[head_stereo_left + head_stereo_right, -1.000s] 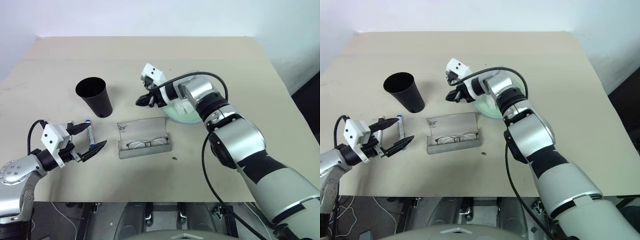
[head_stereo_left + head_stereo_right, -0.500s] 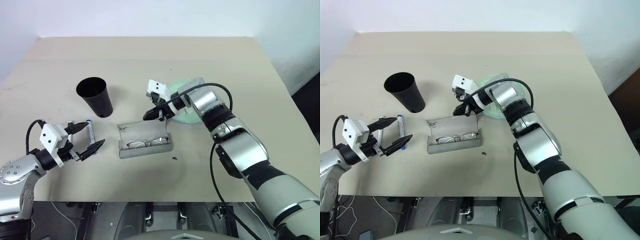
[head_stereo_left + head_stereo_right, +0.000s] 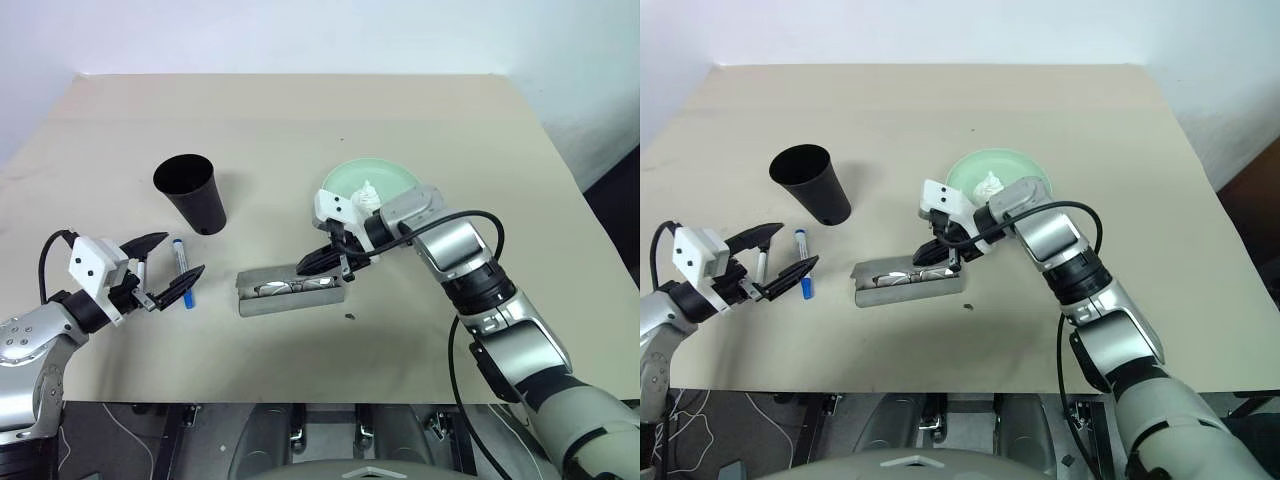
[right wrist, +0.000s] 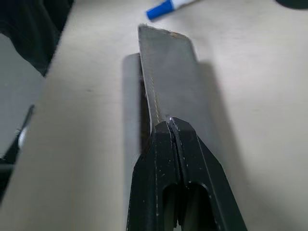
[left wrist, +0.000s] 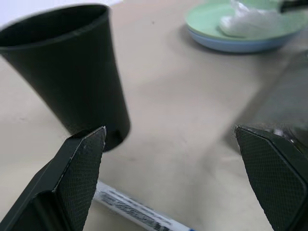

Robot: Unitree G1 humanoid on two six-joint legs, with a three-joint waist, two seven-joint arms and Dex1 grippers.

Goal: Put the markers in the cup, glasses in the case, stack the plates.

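The grey case (image 3: 290,300) lies mid-table with its lid partly closed. The glasses (image 3: 277,290) show plainly in the remaining gap. My right gripper (image 3: 305,266) is shut, its tips resting on the lid's edge (image 4: 168,77). The black cup (image 3: 190,190) stands upright at the left. A marker (image 3: 182,265), white with a blue cap, lies on the table in front of the cup. My left gripper (image 3: 185,253) hovers open around the marker without touching it. The green plate sits on the blue plate (image 3: 375,185).
A crumpled white tissue (image 3: 365,195) lies on the green plate. In the left wrist view the cup (image 5: 67,72) is close ahead, the marker (image 5: 130,209) below it. The tabletop (image 3: 300,110) stretches bare behind the objects.
My right gripper drew back from beside the plates to the case, and the lid swung up from lying open to partly closed. The left gripper stayed about where it was.
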